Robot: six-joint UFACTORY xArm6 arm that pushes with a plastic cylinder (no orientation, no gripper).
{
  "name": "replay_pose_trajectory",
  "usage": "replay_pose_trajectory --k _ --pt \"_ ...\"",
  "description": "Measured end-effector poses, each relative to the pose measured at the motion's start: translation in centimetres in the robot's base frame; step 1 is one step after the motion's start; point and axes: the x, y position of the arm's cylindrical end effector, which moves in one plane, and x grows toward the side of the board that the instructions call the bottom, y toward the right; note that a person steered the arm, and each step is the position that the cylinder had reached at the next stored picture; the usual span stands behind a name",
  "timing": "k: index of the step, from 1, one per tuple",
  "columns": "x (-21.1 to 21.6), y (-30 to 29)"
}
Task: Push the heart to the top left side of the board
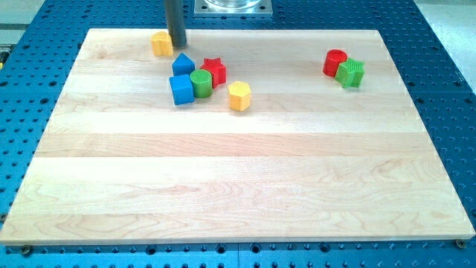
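Note:
The yellow heart (161,43) lies near the board's top edge, left of the middle. My tip (176,45) stands just to the right of the heart, touching or almost touching it. The rod rises straight out of the view's top. Below and right of the tip sits a cluster: a blue pointed block (183,64), a blue cube (181,89), a green cylinder (201,82) and a red star (214,71).
A yellow hexagon (239,95) lies right of the cluster. A red cylinder (335,62) and a green block (350,73) touch each other at the upper right. The wooden board (238,179) rests on a blue perforated table. The arm's metal base (232,6) is at the top.

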Motion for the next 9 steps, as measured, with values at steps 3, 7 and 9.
replay_pose_trajectory --k 3,7,9 --pt "3.5 -3.4" --pt "4.7 -11.4" --pt "4.2 -10.9"
